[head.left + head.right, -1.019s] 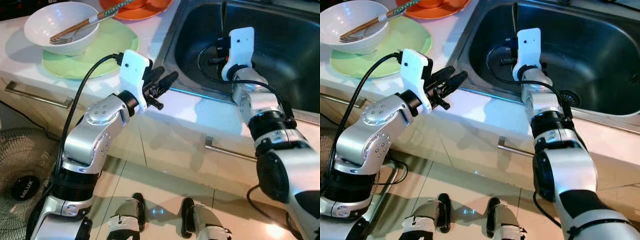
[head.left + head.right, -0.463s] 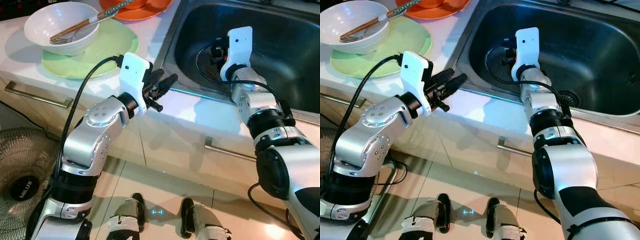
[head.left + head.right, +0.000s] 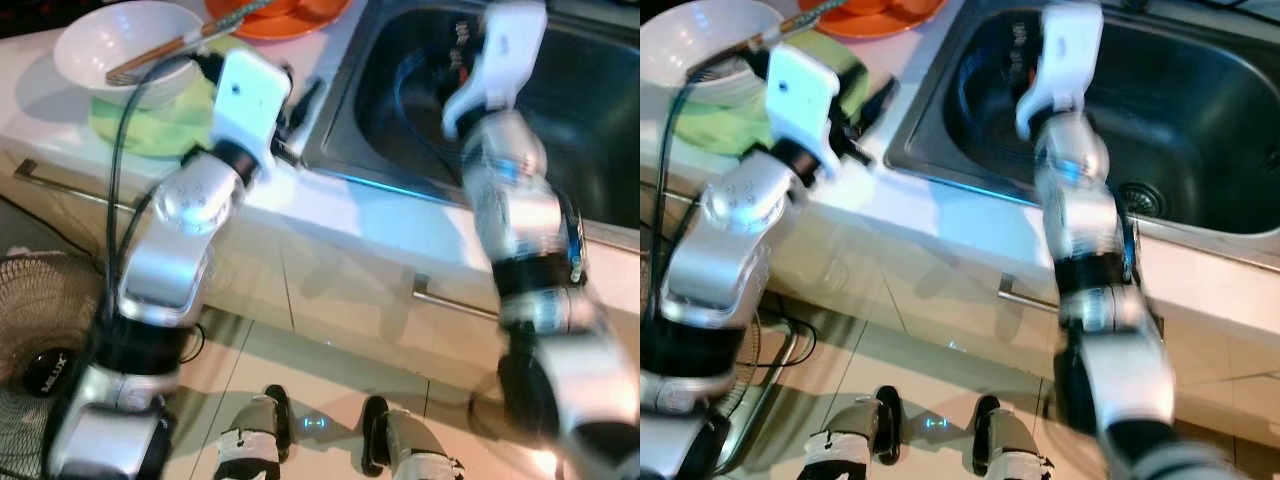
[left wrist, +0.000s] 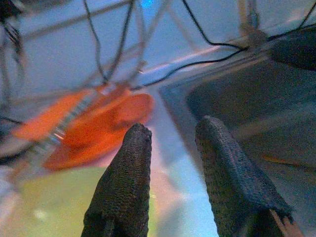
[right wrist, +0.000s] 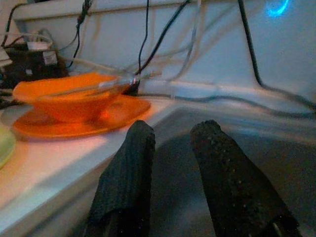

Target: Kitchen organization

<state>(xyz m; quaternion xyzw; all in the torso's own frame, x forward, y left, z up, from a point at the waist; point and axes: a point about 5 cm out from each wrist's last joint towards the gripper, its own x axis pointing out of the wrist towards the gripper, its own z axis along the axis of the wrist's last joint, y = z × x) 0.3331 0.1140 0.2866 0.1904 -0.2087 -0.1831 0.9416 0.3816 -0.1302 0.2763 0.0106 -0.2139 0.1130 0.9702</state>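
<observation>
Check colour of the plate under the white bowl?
Light green plate beneath the white bowl; clearest in the left eye view.

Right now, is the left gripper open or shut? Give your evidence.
Open and holding nothing. In the left wrist view, the left gripper's two black fingers stand apart with counter visible between them.

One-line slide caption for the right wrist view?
Right gripper, jaws open, above the sink, facing an orange bowl on its plate.
</observation>
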